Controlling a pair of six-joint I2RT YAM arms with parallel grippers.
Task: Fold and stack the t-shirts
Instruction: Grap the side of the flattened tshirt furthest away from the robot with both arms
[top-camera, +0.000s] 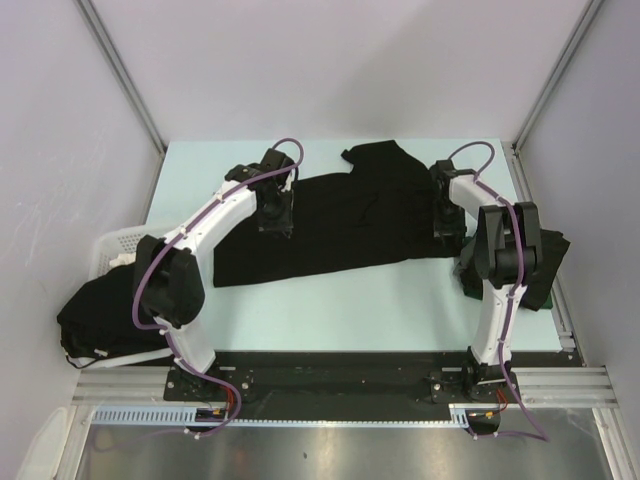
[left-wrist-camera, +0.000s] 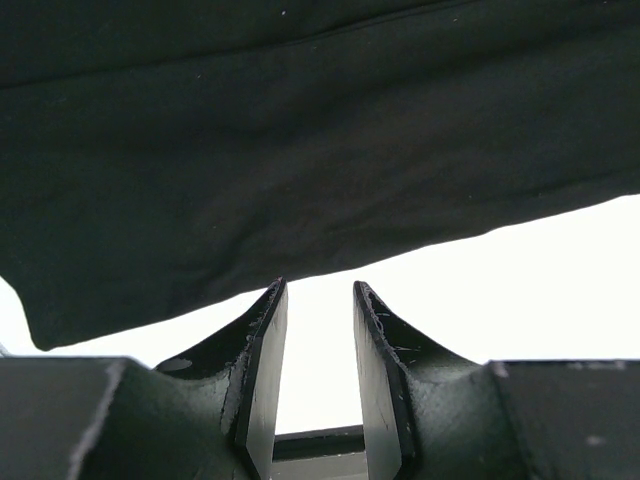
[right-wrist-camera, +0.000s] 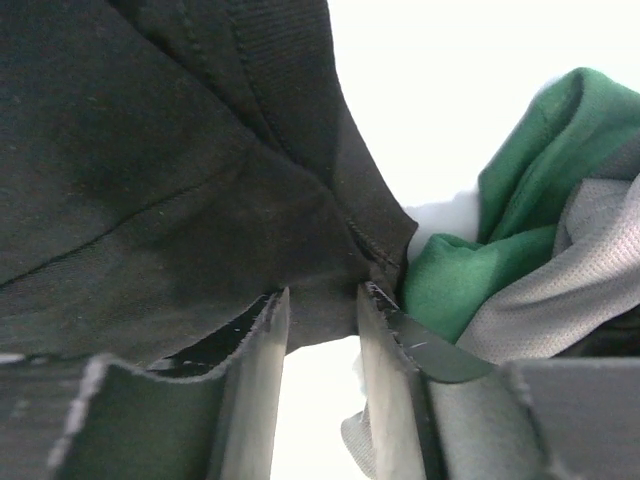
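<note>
T-shirt (top-camera: 350, 220) spread on worktop (top-camera: 350, 310); left pincer (left-wrist-camera: 318, 288) parted well above it, right pincer (right-wrist-camera: 322, 290) parted at its right edge, neither clamped shut.

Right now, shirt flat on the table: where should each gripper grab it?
Take the black shirt by its two ends, not the flat middle. Left gripper: the loose edge ahead of it, from the left. Right gripper: the stitched corner at its tips, from the right. The cloth lies flat on the table, so only edges let a finger slide under.
</note>
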